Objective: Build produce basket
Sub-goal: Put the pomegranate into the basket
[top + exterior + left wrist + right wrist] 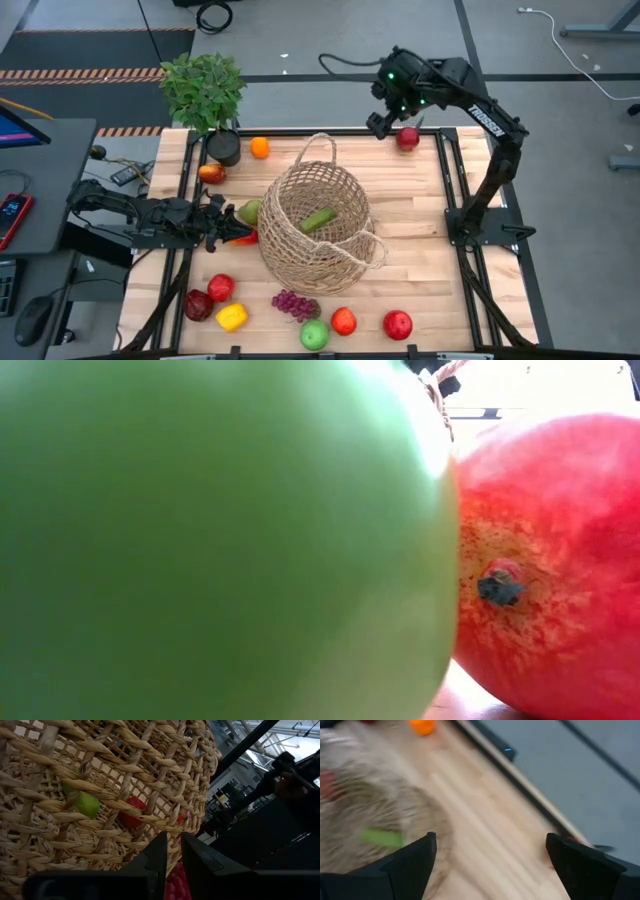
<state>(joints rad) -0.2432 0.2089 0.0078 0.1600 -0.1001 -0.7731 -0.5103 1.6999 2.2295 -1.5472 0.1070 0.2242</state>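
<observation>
Wood table (420, 230), basket (315, 225) w/ cucumber (319, 219)

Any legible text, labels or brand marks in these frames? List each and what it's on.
"TROSSEN": white lettering along the upper link of the right arm, high view.
Phone screen at the left edge of the high view: lit, content too small to read.
Low view, left wrist view and right wrist view: no text visible.
Nothing printed on the basket or the produce.
</observation>
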